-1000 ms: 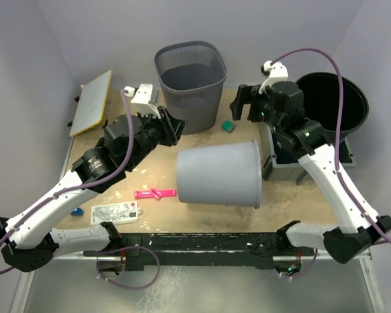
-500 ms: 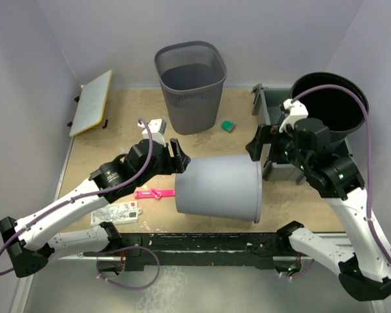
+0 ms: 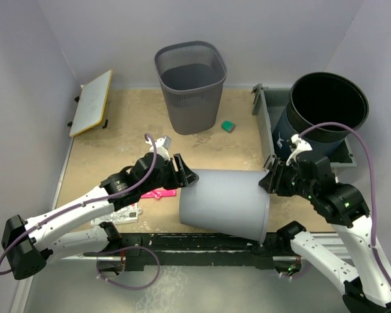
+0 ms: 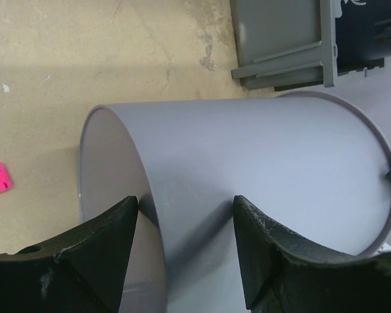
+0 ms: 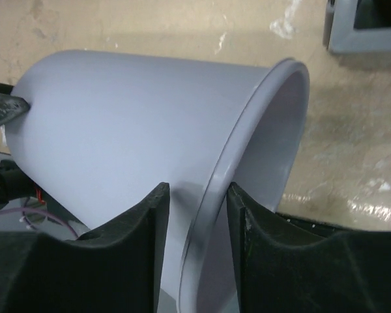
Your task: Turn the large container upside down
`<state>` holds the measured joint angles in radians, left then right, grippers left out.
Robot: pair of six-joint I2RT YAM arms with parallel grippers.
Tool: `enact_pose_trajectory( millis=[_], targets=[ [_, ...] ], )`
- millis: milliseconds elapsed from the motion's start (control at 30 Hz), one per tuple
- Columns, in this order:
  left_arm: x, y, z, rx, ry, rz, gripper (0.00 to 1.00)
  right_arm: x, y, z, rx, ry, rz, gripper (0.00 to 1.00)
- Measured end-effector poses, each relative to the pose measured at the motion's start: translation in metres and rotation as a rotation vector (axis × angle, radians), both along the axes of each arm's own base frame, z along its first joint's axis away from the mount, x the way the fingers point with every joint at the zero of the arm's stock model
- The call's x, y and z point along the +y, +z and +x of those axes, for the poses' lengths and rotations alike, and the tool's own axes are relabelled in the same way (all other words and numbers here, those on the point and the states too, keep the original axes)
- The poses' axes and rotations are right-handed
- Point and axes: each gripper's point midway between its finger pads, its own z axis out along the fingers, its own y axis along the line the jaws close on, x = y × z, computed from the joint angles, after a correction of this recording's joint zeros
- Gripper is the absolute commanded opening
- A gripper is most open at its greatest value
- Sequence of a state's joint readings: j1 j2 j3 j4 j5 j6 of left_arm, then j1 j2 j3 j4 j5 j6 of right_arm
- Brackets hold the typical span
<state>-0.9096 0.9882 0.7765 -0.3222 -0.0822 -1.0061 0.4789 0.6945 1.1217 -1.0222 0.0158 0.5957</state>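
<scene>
Grey large container [image 3: 225,199] sideways, left end effector [image 4: 186,203] spread astride base, right end effector [image 5: 197,190] astride rim, grip unclear

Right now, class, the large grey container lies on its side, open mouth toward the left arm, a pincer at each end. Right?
No: the open mouth is toward the right arm. The right wrist view shows the rim of the large grey container between the fingers of the right pincer. It does lie on its side, a pincer at each end.
</scene>
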Motion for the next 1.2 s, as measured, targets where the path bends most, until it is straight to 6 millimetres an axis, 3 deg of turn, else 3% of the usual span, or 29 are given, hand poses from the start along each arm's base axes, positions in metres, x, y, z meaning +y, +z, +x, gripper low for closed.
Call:
enact_pose_trajectory(
  millis=[133, 233, 433, 633, 833, 1200],
  targets=[
    [-0.004, -0.002, -0.001, 0.017, 0.001, -0.041, 0.51, 0.002, -0.016, -0.011, 0.071, -0.003, 0.024, 0.40],
    [-0.004, -0.001, 0.000, 0.023, 0.013, -0.054, 0.45, 0.004, -0.016, -0.013, 0.071, -0.007, 0.041, 0.29],
    [0.002, 0.000, 0.007, 0.008, 0.055, -0.046, 0.43, 0.008, -0.020, -0.003, 0.063, -0.048, 0.084, 0.20],
    [0.011, -0.002, 0.018, 0.003, 0.105, -0.035, 0.42, 0.017, -0.023, 0.016, 0.025, -0.062, 0.121, 0.18],
    [0.035, -0.002, 0.036, 0.045, 0.166, -0.023, 0.41, 0.036, -0.027, 0.040, -0.007, -0.056, 0.187, 0.17],
    [0.061, 0.018, 0.076, 0.024, 0.219, 0.112, 0.40, 0.067, -0.027, 0.097, -0.091, -0.082, 0.310, 0.17]
  ],
)
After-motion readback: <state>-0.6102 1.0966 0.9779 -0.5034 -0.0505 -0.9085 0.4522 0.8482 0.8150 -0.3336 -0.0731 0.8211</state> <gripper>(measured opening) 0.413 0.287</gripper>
